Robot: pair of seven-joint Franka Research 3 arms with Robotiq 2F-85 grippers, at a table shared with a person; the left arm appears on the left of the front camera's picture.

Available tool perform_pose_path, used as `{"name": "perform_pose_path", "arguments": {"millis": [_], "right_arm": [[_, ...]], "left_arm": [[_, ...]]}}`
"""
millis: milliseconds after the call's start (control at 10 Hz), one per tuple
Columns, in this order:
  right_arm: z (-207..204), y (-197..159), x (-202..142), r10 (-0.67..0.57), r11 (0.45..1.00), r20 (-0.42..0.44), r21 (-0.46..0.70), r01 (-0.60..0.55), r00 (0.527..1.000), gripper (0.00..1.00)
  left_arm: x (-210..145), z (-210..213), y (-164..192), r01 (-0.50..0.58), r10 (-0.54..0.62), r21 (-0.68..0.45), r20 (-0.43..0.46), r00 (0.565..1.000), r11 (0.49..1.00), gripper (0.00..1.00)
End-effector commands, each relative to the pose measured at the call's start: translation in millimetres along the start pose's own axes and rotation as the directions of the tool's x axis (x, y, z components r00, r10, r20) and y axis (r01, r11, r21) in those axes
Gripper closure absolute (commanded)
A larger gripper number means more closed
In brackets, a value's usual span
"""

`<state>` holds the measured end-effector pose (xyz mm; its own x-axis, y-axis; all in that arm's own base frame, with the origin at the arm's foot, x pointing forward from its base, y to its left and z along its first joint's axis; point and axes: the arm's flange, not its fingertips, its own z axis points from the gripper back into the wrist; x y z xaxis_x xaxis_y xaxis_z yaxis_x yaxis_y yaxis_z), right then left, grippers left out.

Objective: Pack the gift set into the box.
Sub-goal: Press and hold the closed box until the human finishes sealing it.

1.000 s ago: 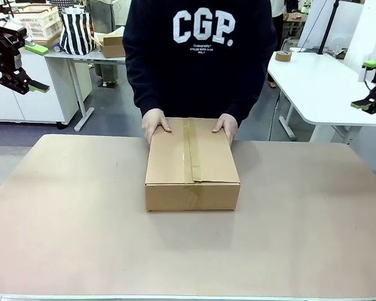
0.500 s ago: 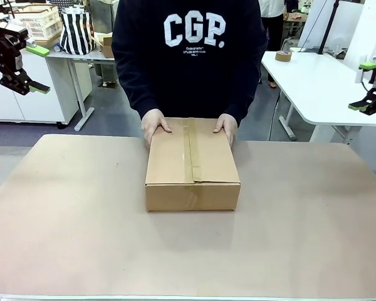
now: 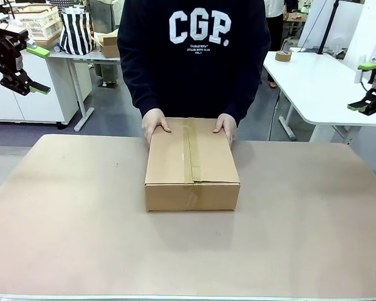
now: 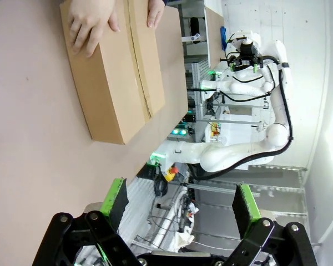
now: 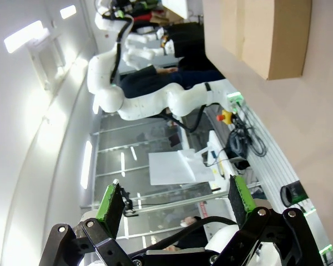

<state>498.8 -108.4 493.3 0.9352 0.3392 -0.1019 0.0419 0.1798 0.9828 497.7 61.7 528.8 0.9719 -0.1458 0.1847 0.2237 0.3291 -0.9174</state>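
Observation:
The box (image 3: 192, 166) is a closed brown carton with a tape seam, lying in the middle of the table's far side. A person at the far side rests both hands (image 3: 155, 123) on its far edge. The same box (image 4: 114, 72) lies at the top of the left wrist view, and the box (image 5: 266, 33) is at the upper right of the right wrist view. My left gripper (image 3: 34, 69) hangs open, high at the far left, well away from the box. Over at the far right my right gripper (image 3: 366, 84) is raised and open. Both open pairs of fingers (image 4: 180, 202) (image 5: 175, 202) hold nothing. The gift set is out of view.
The brown table top spreads wide around the box on all sides but the far one. Behind it stand a white side table (image 3: 319, 81) with a tape roll (image 3: 283, 56) at the right, and a desk with a basket (image 3: 37, 22) and a striped bag (image 3: 76, 30) at the left.
The person's torso has shifted slightly. The hands stay on the box, and both arms have hardly moved.

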Motion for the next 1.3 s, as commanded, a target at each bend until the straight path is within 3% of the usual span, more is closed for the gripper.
{"name": "perform_pose_path", "arguments": {"millis": [0, 100, 200, 300, 400, 500, 600, 700, 800, 900, 1000, 1100, 1200], "right_arm": [[-33.4, 12.3, 24.7, 0.247, 0.945, -0.039, -0.212, -0.249, 0.968, 0.0], [-62.2, 23.9, 38.4, 0.467, 0.835, -0.093, -0.279, -0.474, 0.879, 0.0], [-83.3, 34.2, 45.4, 0.65, 0.685, -0.135, -0.321, -0.654, 0.748, 0.0], [-102.8, 45.2, 45.9, 0.781, 0.513, -0.216, -0.312, -0.8, 0.586, 0.0], [-118.1, 53.3, 44.4, 0.851, 0.384, -0.241, -0.32, -0.866, 0.466, 0.0], [-134.1, 58.8, 43.9, 0.882, 0.277, -0.252, -0.406, -0.871, 0.398, 0.0], [-152.0, 63.7, 39.4, 0.905, 0.175, -0.254, -0.51, -0.842, 0.341, 0.0], [-120.9, 77.7, 65.6, 0.715, 0.587, -0.213, -0.335, -0.737, 0.666, 0.0], [-120.9, 77.7, 65.6, 0.715, 0.587, -0.213, -0.335, -0.737, 0.666, 0.0], [-120.9, 77.7, 65.6, 0.715, 0.587, -0.213, -0.335, -0.737, 0.666, 0.0], [-131.6, 77.9, 55.8, 0.777, 0.484, -0.228, -0.379, -0.789, 0.586, 0.0], [-139.5, 73.1, 65.9, 0.829, 0.268, -0.352, -0.433, -0.861, 0.435, 0.0], [-155.7, 72.6, 76.0, 0.88, -0.021, -0.431, -0.457, -0.889, 0.201, 0.0]], "left_arm": [[3.0, -15.5, -14.1, 0.29, -0.302, 0.101, 0.136, 0.944, 0.952, 0.0], [6.5, -27.1, -23.5, 0.478, -0.525, 0.234, 0.218, 0.823, 0.847, 0.0], [8.4, -39.9, -30.4, 0.595, -0.642, 0.244, 0.229, 0.732, 0.766, 0.0], [8.5, -50.9, -36.0, 0.692, -0.729, 0.23, 0.239, 0.641, 0.684, 0.0], [5.2, -60.6, -40.1, 0.779, -0.797, 0.199, 0.277, 0.537, 0.594, 0.0], [0.6, -71.1, -42.0, 0.843, -0.824, 0.151, 0.357, 0.44, 0.516, 0.0], [-3.0, -85.0, -44.3, 0.874, -0.862, 0.211, 0.374, 0.342, 0.438, 0.0], [3.0, -86.9, -48.9, 0.843, -0.866, 0.277, 0.347, 0.359, 0.461, 0.0], [12.6, -71.2, -57.1, 0.793, -0.814, 0.237, 0.327, 0.479, 0.562, 0.0], [12.6, -71.2, -57.1, 0.793, -0.814, 0.237, 0.327, 0.479, 0.562, 0.0], [8.0, -83.0, -54.0, 0.833, -0.851, 0.257, 0.345, 0.395, 0.491, 0.0], [3.2, -100.2, -44.2, 0.912, -0.91, 0.301, 0.385, 0.15, 0.278, 0.0], [-8.1, -124.4, -36.4, 0.945, -0.955, 0.316, 0.295, -0.01, 0.087, 0.0]]}}
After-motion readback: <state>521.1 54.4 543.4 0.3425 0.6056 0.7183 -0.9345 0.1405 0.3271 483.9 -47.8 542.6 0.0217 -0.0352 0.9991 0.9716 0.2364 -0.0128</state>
